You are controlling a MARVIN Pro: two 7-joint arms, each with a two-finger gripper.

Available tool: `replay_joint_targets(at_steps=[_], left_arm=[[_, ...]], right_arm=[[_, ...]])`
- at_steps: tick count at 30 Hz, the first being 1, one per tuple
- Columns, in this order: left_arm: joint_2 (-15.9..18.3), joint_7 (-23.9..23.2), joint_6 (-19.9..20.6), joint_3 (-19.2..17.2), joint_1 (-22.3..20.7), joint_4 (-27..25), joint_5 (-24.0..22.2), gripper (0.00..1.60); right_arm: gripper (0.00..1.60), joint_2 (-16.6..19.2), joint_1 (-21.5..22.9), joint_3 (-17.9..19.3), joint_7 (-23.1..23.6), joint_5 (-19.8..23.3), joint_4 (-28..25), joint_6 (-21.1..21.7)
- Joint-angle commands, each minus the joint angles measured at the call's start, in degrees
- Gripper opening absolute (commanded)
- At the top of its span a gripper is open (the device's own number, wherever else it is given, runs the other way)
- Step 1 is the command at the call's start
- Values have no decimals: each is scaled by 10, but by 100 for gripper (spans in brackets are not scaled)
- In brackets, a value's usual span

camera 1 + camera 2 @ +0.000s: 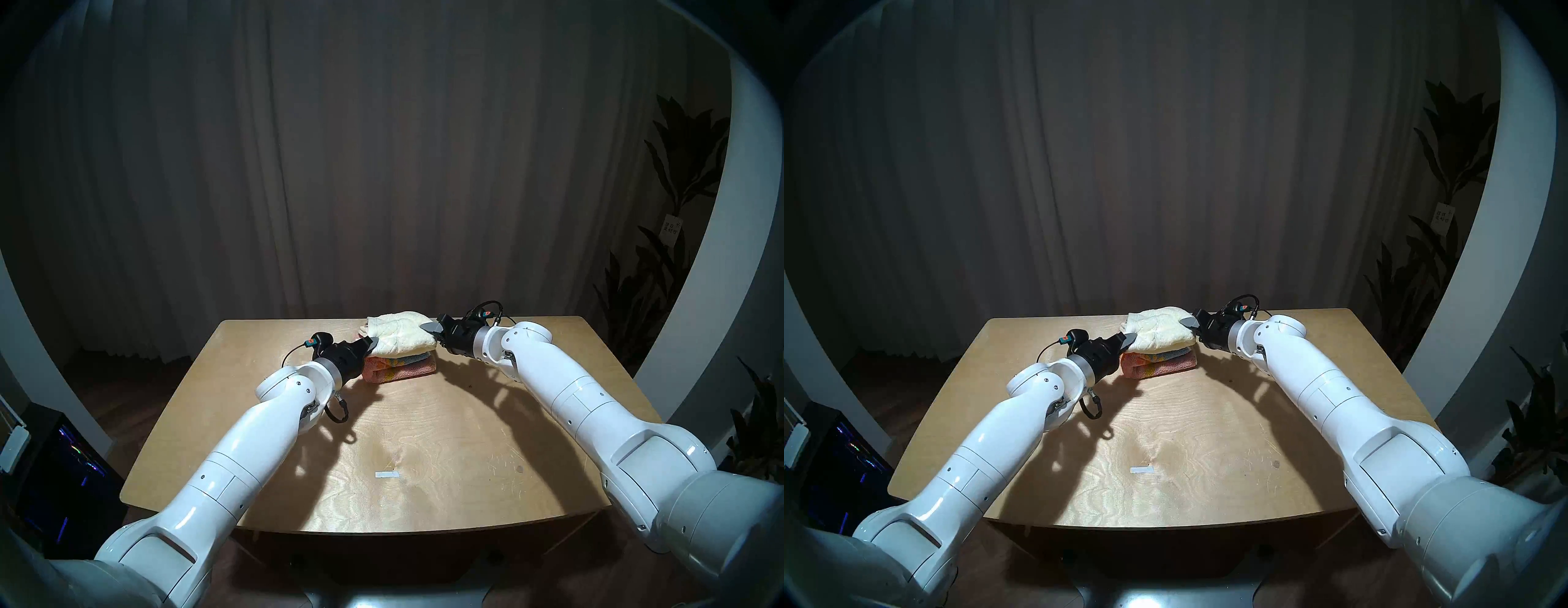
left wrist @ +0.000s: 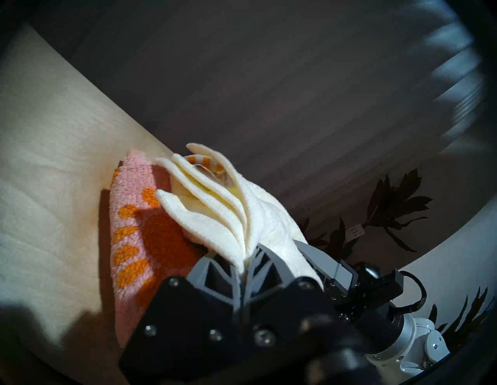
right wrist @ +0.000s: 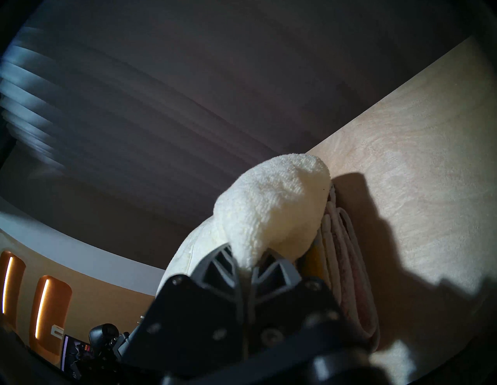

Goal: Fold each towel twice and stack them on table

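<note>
Both my grippers, left gripper (image 1: 372, 342) and right gripper (image 1: 429, 327), pinch the folded cream towel (image 1: 403, 337) over the patterned towel (image 1: 399, 368); stacking step, next lower and release.

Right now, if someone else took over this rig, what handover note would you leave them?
Left gripper: shut on the near-left end of the cream towel.
Right gripper: shut on that towel's far-right end.
Patterned towel: folded, lying on the table toward its far edge.
Cream towel: folded, held over the patterned towel, its underside on or just above it; contact is hard to judge.
Done: both towels look folded.
Left: settle the cream towel squarely on top, open both grippers, pull the arms clear.
</note>
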Motion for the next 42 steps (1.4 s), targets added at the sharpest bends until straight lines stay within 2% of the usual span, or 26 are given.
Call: replay_joint_targets(at_steps=[1,8,9,10,11,12,13,14,15,16,23,24,25,26,35,42], left_arm=[[-4,2,-3,3,-16,7,9,0],[-7,10,2,6,-20,15,13,0],[-5,15,3,7,-20,14,16,0],[-6,17,6,6,-19,14,13,0],[-7,17,6,5,-18,14,14,0],[-7,17,6,5,-18,14,14,0],[-5,19,5,8,-18,13,18,0],[-6,20,6,6,-17,13,15,0],[-5,23,6,7,-17,12,18,0],[-5,27,8,6,-16,10,17,0],[3,39,10,-1,1,-15,15,0],[4,41,9,-4,5,-21,13,56],[7,40,4,-5,9,-27,17,148],[6,44,3,-11,15,-33,10,160],[18,60,-3,-19,37,-77,13,160],[42,64,-59,-35,72,-134,43,160]], right_arm=[[0,-9,33,3,3,-7,6,-11],[0,-4,34,3,6,-15,4,-8],[38,1,29,4,9,-17,-2,-6],[33,5,26,5,9,-17,-8,-4],[45,8,22,5,11,-18,-13,-3],[45,8,22,5,11,-18,-13,-3],[60,12,18,6,10,-18,-19,-2],[85,15,14,7,7,-17,-25,1],[144,17,9,8,6,-17,-31,1],[160,20,5,9,6,-17,-37,1],[160,35,-22,20,-14,-6,-76,7],[160,37,-25,21,-15,-5,-80,7],[160,40,-29,22,-19,-5,-85,7],[160,42,-31,23,-18,-5,-88,6],[160,60,-47,35,-20,0,-118,4],[160,94,-56,50,2,-4,-153,-9]])
